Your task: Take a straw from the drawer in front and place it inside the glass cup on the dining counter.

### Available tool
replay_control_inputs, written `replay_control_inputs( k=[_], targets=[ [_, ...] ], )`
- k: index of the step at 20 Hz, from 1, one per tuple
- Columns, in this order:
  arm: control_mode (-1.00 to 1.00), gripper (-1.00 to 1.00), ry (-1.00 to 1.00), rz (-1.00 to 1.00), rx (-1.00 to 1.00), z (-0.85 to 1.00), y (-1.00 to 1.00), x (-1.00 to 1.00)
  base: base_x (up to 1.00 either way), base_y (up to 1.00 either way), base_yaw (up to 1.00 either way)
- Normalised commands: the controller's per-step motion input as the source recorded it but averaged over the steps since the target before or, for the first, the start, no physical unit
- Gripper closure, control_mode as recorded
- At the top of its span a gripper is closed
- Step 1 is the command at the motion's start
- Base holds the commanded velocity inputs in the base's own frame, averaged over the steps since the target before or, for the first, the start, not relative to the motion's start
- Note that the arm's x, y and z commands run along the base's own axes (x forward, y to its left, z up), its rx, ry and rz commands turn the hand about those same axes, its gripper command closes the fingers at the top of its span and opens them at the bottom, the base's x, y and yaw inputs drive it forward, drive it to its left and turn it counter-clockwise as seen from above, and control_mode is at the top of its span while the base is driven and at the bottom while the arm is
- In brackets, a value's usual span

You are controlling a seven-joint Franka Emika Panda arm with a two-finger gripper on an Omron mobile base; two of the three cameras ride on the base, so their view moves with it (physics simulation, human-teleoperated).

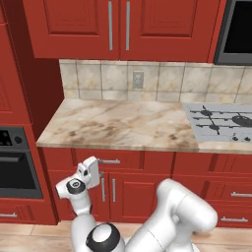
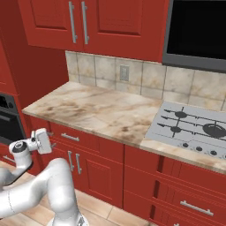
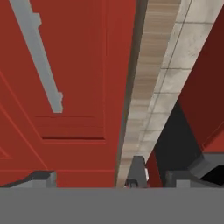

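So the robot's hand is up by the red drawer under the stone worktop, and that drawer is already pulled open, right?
Not quite. The hand is by the drawer, but the drawer is closed, its front flush with the neighbouring red fronts below the worktop. The left base view shows this, with the silver handle just beside the open gripper.

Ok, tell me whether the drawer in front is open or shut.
Shut. The drawer front sits flush with the neighbouring cabinet fronts under the worktop, handle untouched.

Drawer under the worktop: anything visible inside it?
No. The drawer is shut, so its inside is hidden; no straw can be seen. Only its red front and silver handle show, with the open gripper nearby.
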Motion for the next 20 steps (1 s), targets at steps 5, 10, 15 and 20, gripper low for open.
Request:
replay_control_inputs(
  k=[5, 10, 15, 20],
  targets=[
    [-1.00, -1.00, 0.00, 0.00, -0.01, -0.32, 0.00, 0.43, 0.00, 0.00, 0.00],
    [-1.00, -1.00, 0.00, 0.00, -0.03, -0.34, 0.00, 0.46, 0.00, 0.00, 0.00],
    [-1.00, -1.00, 0.00, 0.00, -0.05, -0.38, 0.00, 0.41, 0.00, 0.00, 0.00],
    [-1.00, -1.00, 0.00, 0.00, -0.06, -0.43, 0.00, 0.38, 0.00, 0.00, 0.00]
  ],
)
